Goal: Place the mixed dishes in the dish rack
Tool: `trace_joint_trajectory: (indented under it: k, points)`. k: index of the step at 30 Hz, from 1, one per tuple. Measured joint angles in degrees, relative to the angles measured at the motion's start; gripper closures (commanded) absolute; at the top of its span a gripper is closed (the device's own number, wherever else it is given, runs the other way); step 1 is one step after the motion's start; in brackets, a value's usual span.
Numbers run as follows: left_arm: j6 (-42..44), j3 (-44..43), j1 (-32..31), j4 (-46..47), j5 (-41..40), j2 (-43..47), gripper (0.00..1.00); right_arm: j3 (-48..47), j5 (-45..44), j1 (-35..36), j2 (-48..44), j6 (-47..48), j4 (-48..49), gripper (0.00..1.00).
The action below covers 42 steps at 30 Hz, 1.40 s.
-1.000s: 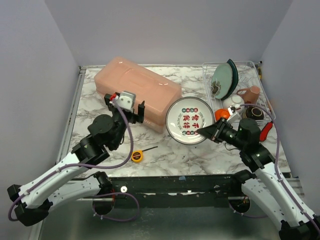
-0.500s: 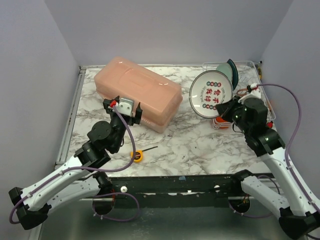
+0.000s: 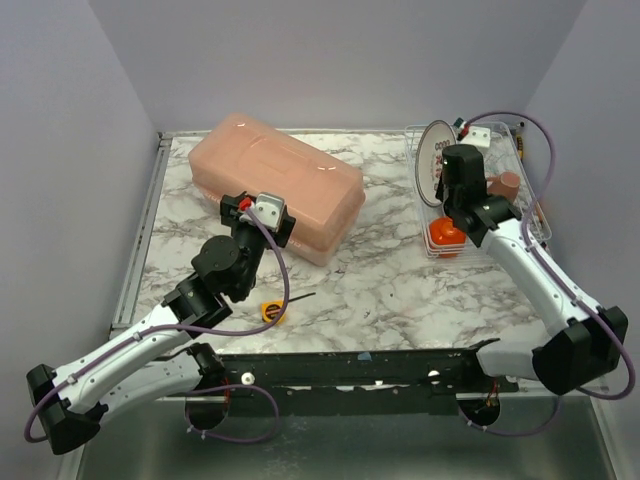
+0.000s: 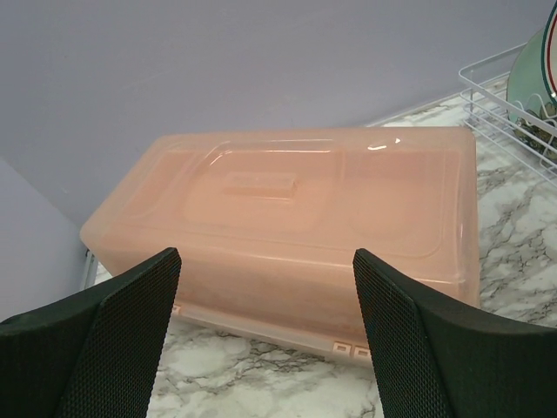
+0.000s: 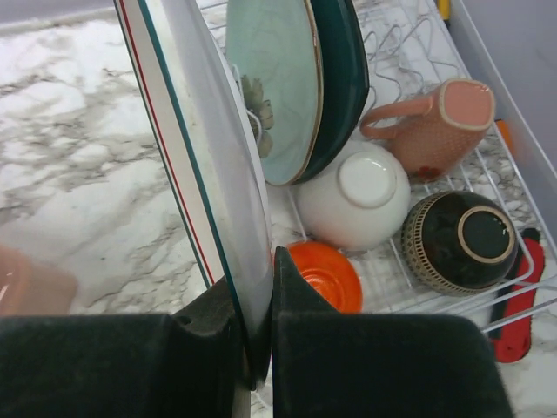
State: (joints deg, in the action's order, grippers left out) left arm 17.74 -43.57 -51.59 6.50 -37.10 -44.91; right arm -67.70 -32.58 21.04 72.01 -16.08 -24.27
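Marble bench (image 3: pixel 400 290), upper right: the right pincer (image 5: pixel 252 300) clamps the round plate (image 5: pixel 196 174) by its rim, on edge at the rack's (image 5: pixel 422 39) left side beside the teal plate (image 5: pixel 344 78), apparently to stand it upright there. Lower left, the left pincer (image 4: pixel 265 261) hangs open facing the tub (image 4: pixel 287 200).

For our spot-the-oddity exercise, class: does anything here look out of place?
Yes, two things are not dishes: a yellow tape measure lies on the marble table, and a red-handled tool lies at the dish rack's edge.
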Motion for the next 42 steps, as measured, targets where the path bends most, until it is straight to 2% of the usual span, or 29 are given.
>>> trace_joint_trajectory:
  k: [7,15,23,29,30,32,34,37,42]
  points:
    - [0.1,0.0,0.7,1.1,0.1,-0.3,0.2,-3.4,-9.2,0.0,8.9,9.9,3.3,1.0]
    - [0.1,0.0,1.4,1.1,0.2,-1.0,0.2,-8.2,-14.9,0.0,16.7,15.9,7.0,1.0]
    - [0.1,0.0,1.7,1.1,0.2,-1.2,0.2,-11.3,-16.3,0.0,24.5,17.7,8.9,1.0]
    - [0.1,0.0,2.1,1.1,0.4,-1.2,0.2,-11.9,-15.6,0.0,29.2,15.6,8.7,1.0]
    - [0.1,0.0,2.2,1.1,0.4,-1.2,0.2,-11.9,-15.4,0.0,29.7,14.9,8.5,0.96]
    - [0.1,0.0,2.4,1.1,0.5,-1.2,0.2,-11.9,-14.7,0.0,30.5,13.5,8.0,0.74]
    - [0.1,0.0,2.4,1.1,0.5,-1.2,0.2,-11.9,-13.9,0.0,31.1,11.6,7.7,0.65]
    - [0.1,0.0,2.5,1.1,0.6,-1.2,0.2,-11.9,-13.4,0.0,31.3,9.6,7.4,0.45]
    - [0.1,0.0,2.8,1.1,0.8,-1.4,0.2,-11.9,-13.1,0.0,31.1,7.5,6.1,0.29]
